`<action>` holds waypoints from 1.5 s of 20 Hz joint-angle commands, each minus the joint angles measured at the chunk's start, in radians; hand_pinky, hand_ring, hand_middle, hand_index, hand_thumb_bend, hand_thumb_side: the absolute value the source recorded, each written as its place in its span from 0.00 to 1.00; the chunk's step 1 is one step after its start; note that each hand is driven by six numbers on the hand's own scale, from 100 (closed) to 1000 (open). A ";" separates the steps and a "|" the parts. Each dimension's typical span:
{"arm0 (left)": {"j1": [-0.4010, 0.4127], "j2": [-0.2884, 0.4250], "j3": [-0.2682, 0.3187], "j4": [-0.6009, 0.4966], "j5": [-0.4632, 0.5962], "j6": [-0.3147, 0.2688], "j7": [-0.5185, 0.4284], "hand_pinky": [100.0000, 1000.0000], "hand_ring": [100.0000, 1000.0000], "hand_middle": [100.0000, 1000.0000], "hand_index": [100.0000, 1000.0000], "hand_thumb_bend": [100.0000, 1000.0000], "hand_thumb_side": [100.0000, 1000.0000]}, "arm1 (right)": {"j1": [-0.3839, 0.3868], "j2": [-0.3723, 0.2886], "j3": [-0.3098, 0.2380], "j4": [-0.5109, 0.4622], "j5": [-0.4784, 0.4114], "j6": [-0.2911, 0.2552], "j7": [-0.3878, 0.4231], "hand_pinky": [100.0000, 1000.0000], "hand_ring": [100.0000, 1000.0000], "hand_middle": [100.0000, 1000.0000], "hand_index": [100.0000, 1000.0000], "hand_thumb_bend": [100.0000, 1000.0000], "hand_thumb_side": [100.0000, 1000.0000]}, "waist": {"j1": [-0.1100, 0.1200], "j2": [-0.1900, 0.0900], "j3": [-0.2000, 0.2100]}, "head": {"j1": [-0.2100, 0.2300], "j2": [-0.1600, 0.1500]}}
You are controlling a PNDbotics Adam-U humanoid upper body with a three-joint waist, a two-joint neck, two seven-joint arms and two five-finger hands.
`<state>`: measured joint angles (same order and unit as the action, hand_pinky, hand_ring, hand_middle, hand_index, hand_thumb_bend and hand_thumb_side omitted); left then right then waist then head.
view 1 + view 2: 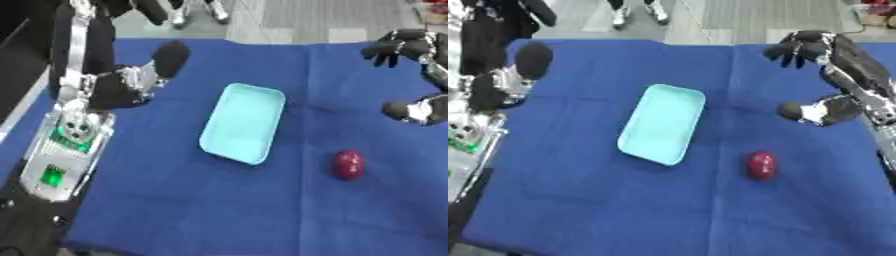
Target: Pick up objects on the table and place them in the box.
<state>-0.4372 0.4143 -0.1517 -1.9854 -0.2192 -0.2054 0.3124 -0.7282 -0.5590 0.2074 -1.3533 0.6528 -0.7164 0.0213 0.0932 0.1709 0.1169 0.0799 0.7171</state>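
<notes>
A dark red, rounded object (761,165) lies on the blue cloth, to the right of and nearer than the box. The box (243,122) is a shallow light-cyan tray lying askew at the middle, with nothing in it. My right hand (802,47) hangs above the far right of the table, fingers relaxed and spread downward, holding nothing, well beyond the red object. My left arm rises along the left side. Its hand (149,11) shows at the upper left, with some dark fingers partly cut off at the top edge.
The blue cloth (175,200) covers the whole table, and grey floor lies beyond its far edge. My left arm's silver segment with green lights (66,145) fills the left side, with a black rounded fingertip (171,57) near the box's far-left corner.
</notes>
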 commanded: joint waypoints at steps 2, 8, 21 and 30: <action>-0.015 0.027 0.002 -0.015 0.005 0.000 -0.004 0.33 0.39 0.58 0.72 0.52 0.58 | -0.026 -0.002 -0.001 0.018 0.037 -0.015 -0.004 0.32 0.48 0.59 0.81 0.61 1.00 | -0.005 -0.019 0.003 | 0.014 -0.001; -0.016 0.027 -0.001 -0.015 0.006 0.001 -0.008 0.33 0.39 0.58 0.72 0.52 0.58 | -0.017 0.000 0.015 0.052 0.090 -0.051 -0.008 0.34 0.48 0.60 0.82 0.65 1.00 | -0.006 -0.018 0.005 | 0.016 -0.002; -0.016 0.028 -0.005 -0.015 0.008 0.001 -0.013 0.33 0.39 0.58 0.72 0.52 0.58 | 0.007 -0.004 0.025 0.137 0.196 -0.148 -0.021 0.38 0.50 0.62 0.82 0.71 1.00 | -0.008 -0.018 0.006 | 0.027 -0.007; -0.016 0.029 -0.008 -0.015 0.010 0.000 -0.016 0.33 0.39 0.58 0.72 0.52 0.58 | 0.028 -0.006 0.036 0.140 0.213 -0.160 -0.045 0.37 0.48 0.60 0.81 0.72 1.00 | -0.010 -0.017 0.008 | 0.040 -0.011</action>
<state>-0.4400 0.4143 -0.1639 -1.9854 -0.2146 -0.2030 0.2981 -0.6939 -0.5522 0.2448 -1.1973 0.8642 -0.8748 -0.0164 0.0889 0.1709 0.1227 0.1089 0.7163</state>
